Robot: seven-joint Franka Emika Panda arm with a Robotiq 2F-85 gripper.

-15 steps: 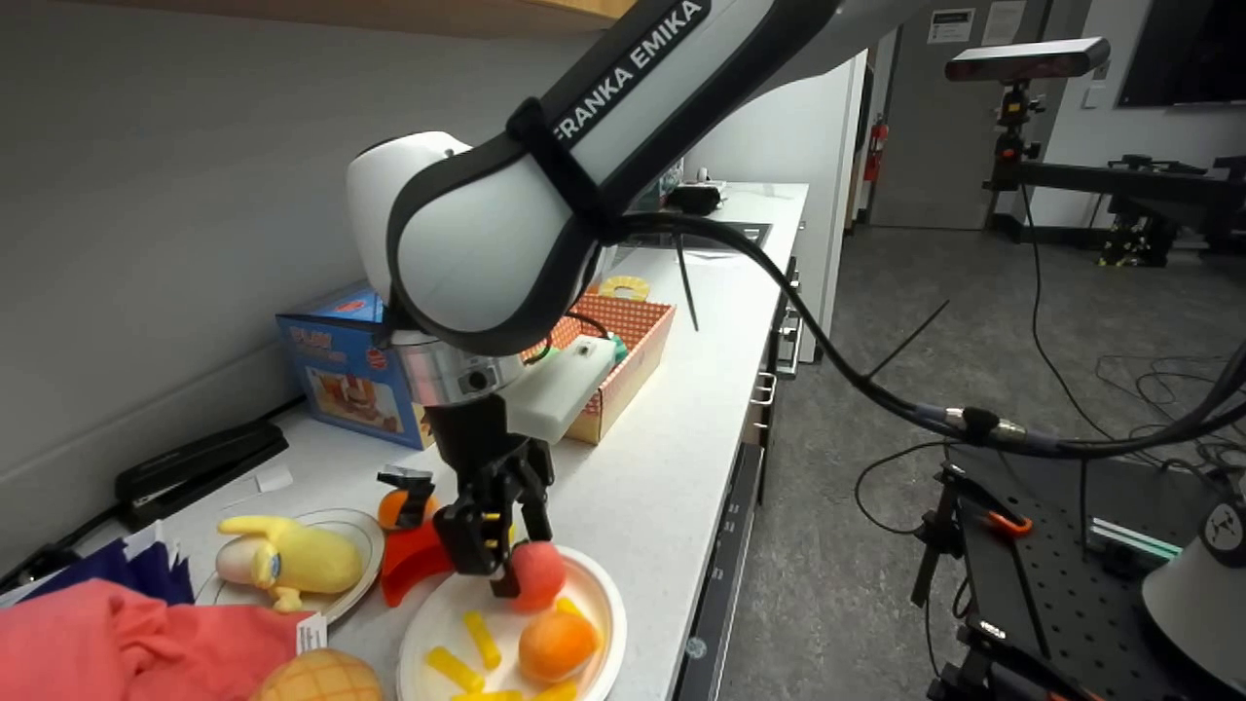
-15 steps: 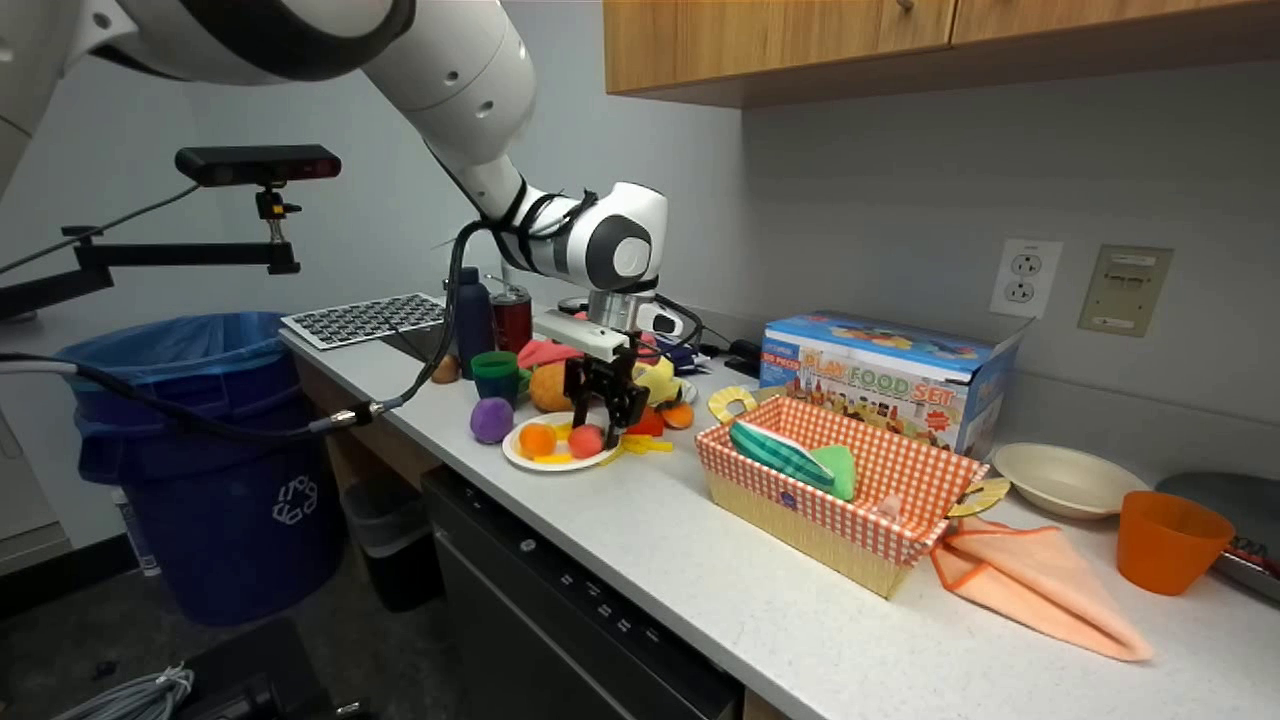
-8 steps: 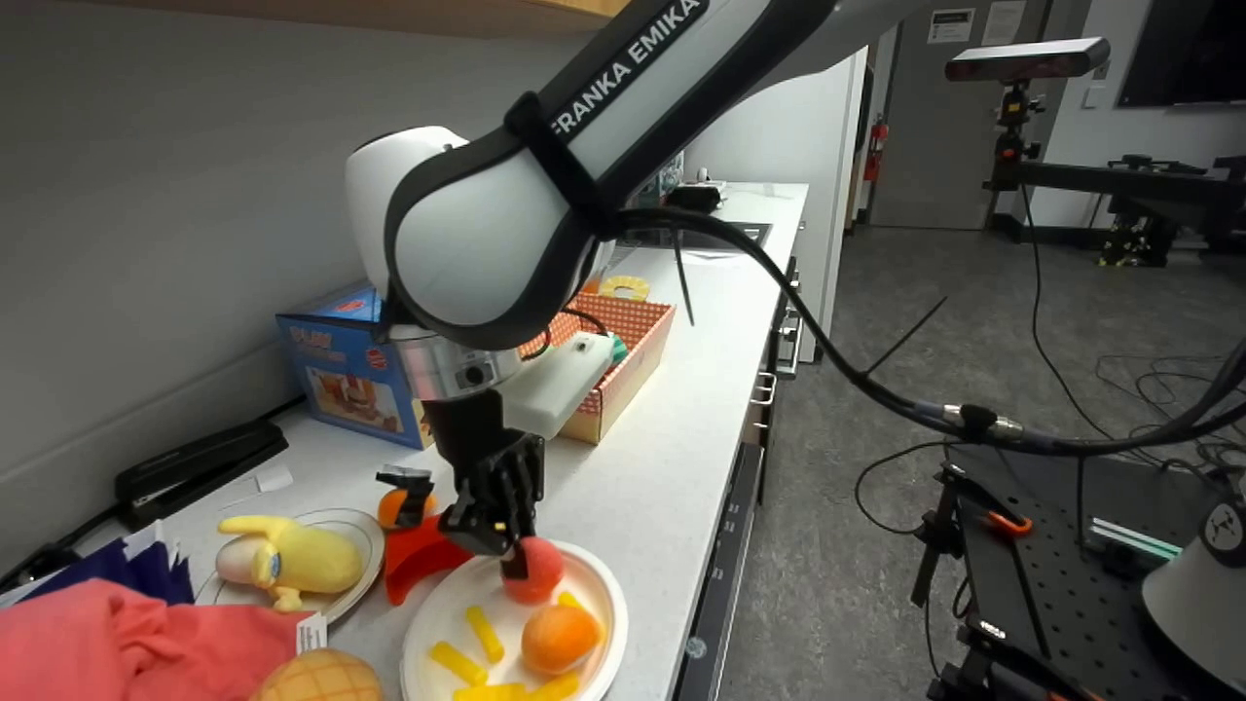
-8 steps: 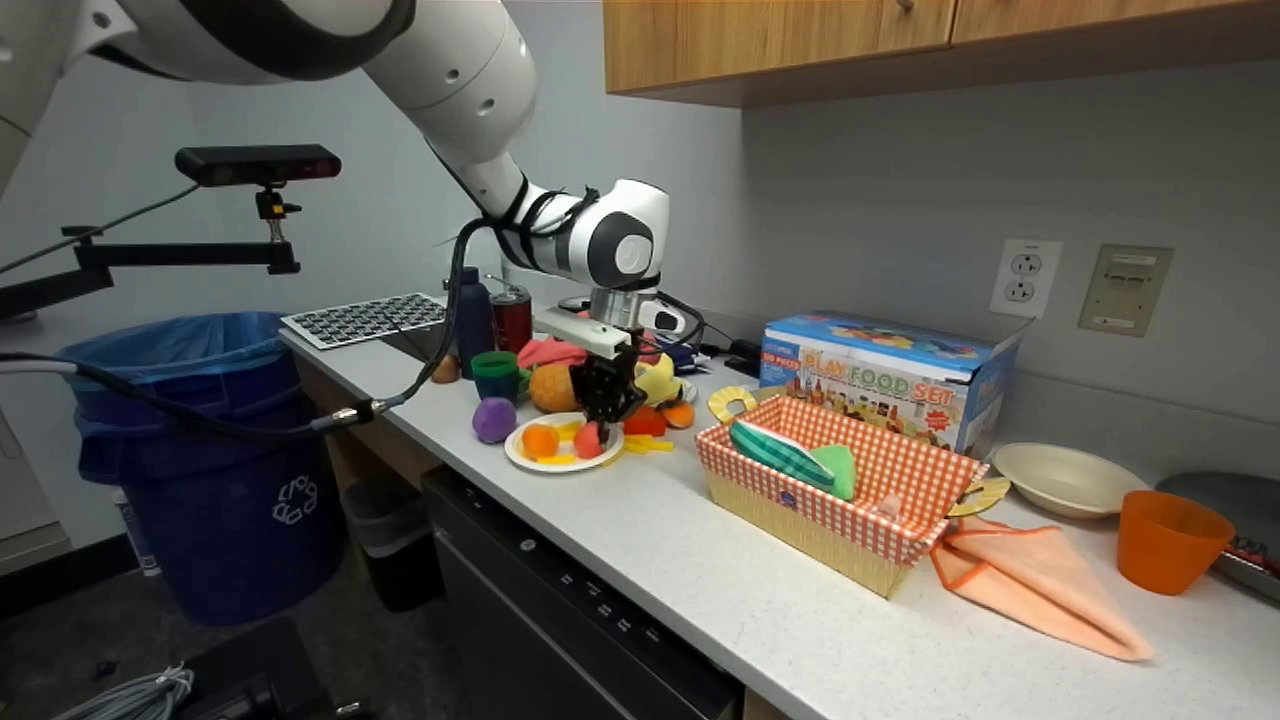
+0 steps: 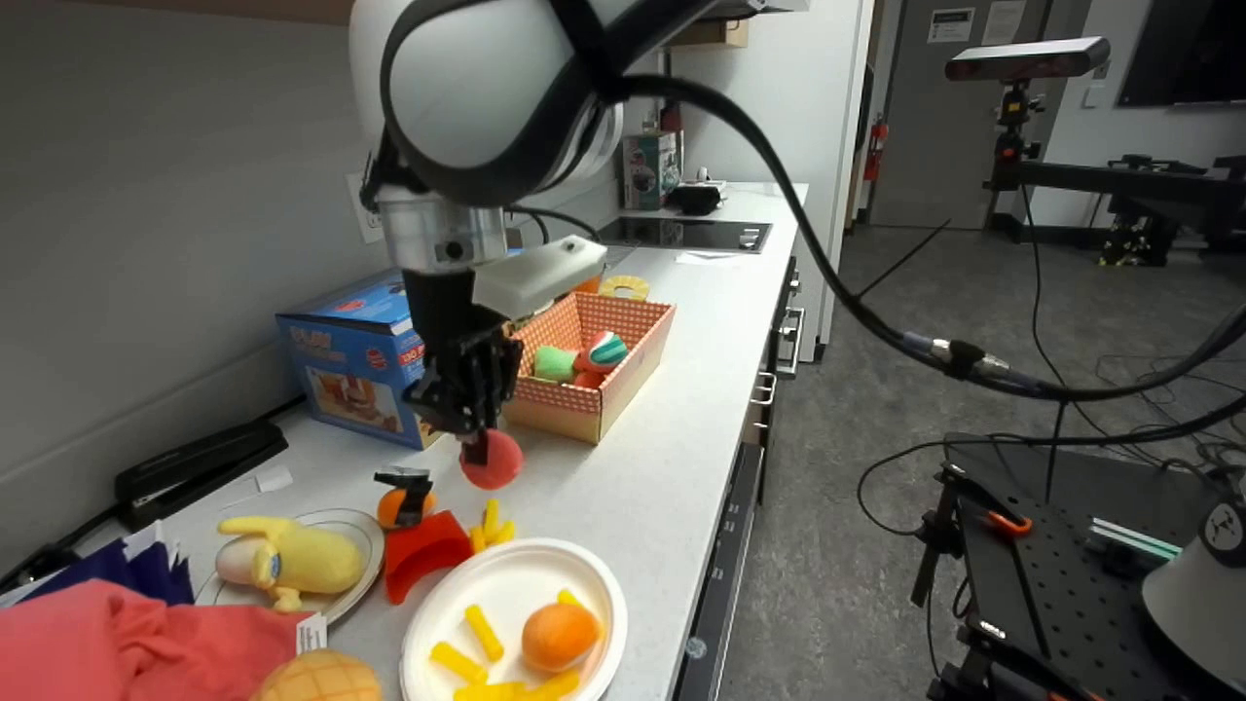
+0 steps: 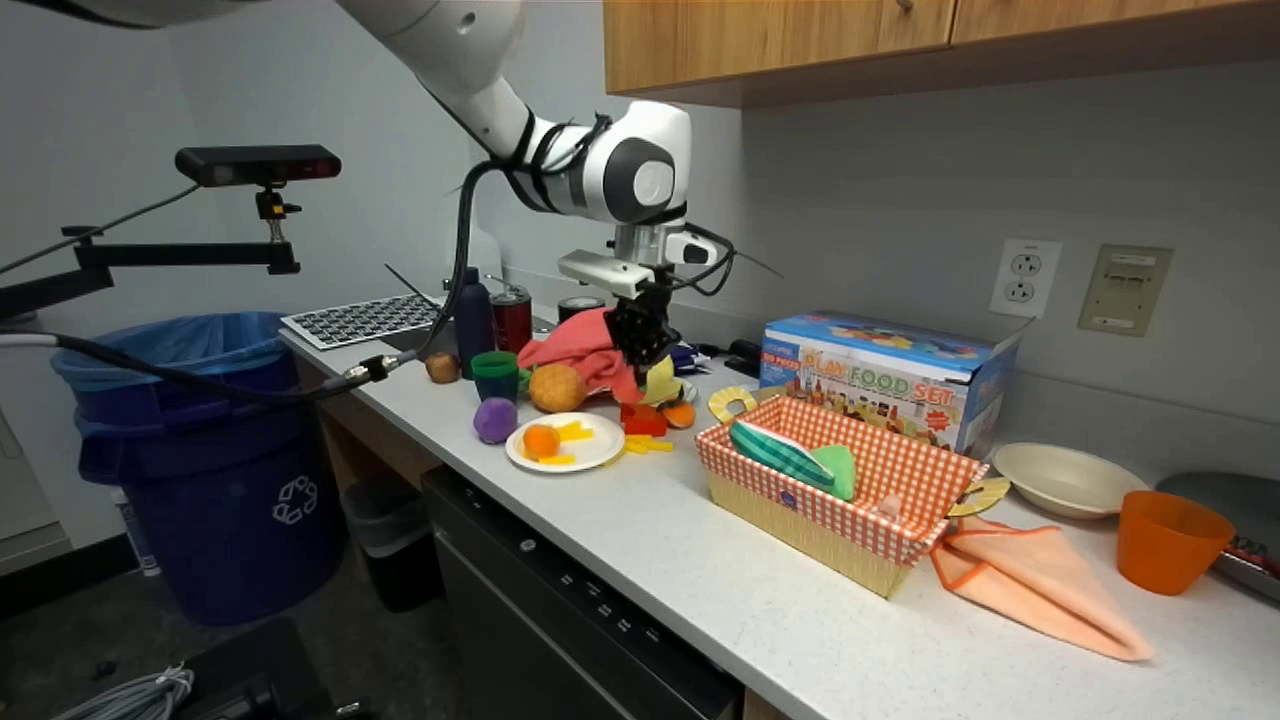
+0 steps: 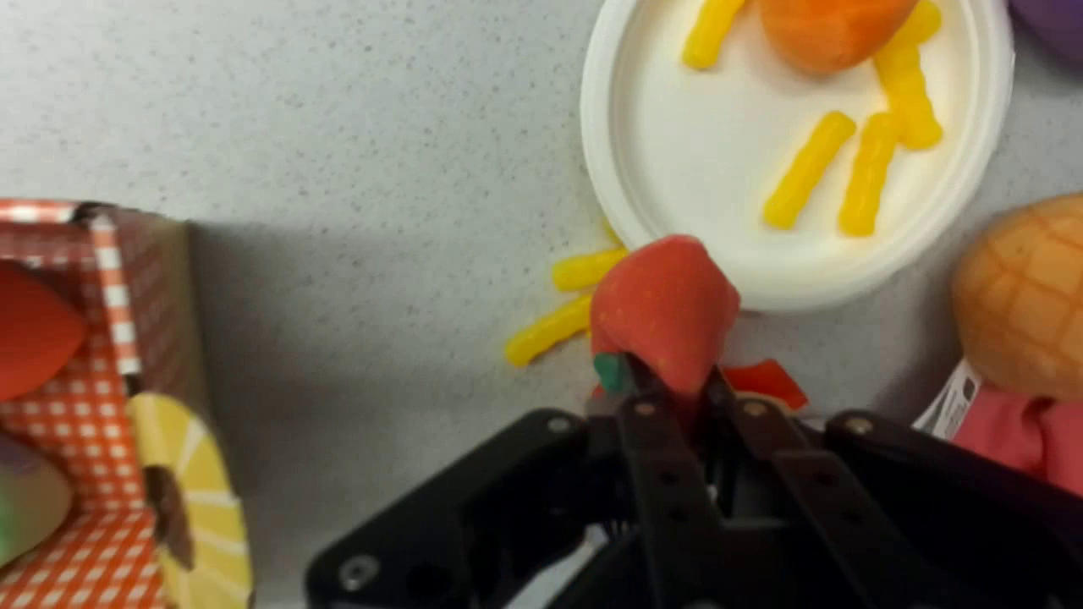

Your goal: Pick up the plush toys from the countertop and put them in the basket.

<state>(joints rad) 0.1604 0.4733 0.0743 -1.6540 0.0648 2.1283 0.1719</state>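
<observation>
Toy [image 7: 664, 296], red and strawberry-like, is gripped by the closed jaws above the counter [image 5: 604, 487], outside the basket [image 6: 800, 515].
It is held near one edge, and most of the rounded body is uncovered, as seen in the wrist view. From its look it is judged light, soft and hard to damage; little force should be needed, though swivelling may be caused by so small a hold. A deeper grip across the middle would be steadier, and is also advised for the orange [image 5: 560, 638] on the plate [image 5: 526, 579].
</observation>
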